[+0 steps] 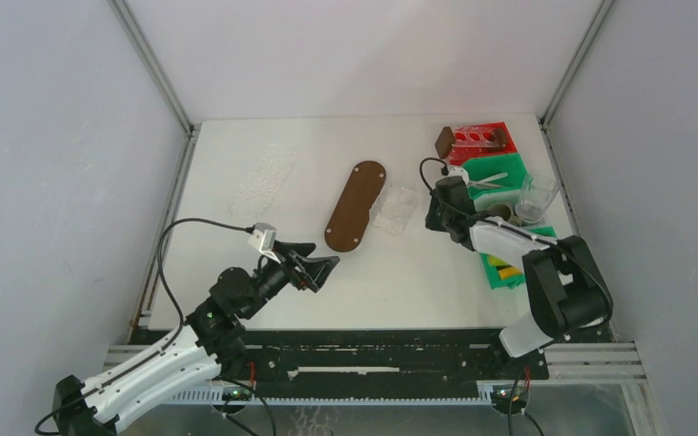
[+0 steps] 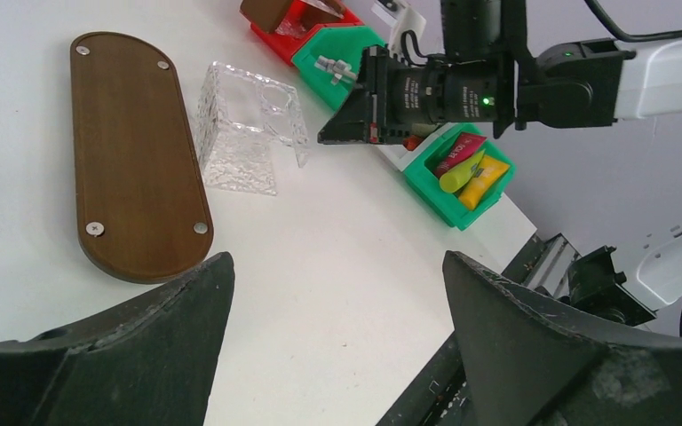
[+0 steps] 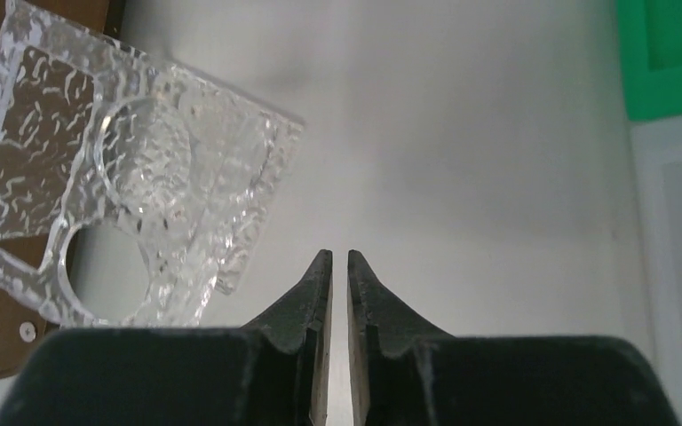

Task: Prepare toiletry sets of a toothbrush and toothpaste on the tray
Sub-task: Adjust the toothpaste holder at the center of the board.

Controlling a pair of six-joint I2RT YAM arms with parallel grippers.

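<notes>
The brown oval wooden tray (image 1: 355, 205) lies bare at mid-table; it also shows in the left wrist view (image 2: 133, 160). Toothpaste tubes lie in a green bin (image 2: 444, 200) at the right: one pink-red (image 2: 462, 153), one lime green (image 2: 457, 175), one yellow-orange (image 2: 484, 182). A white-grey item, perhaps a toothbrush (image 1: 486, 182), lies in another green bin. My left gripper (image 1: 314, 263) is open and empty, near of the tray (image 2: 336, 259). My right gripper (image 1: 436, 213) is shut on nothing, low over the table beside a clear holder (image 3: 338, 257).
A clear textured acrylic holder (image 1: 394, 211) stands just right of the tray (image 3: 133, 177). A red bin (image 1: 482, 141) with a brown block sits at back right. A clear cup (image 1: 536, 195) stands by the bins. A clear textured plate (image 1: 262, 179) lies at back left.
</notes>
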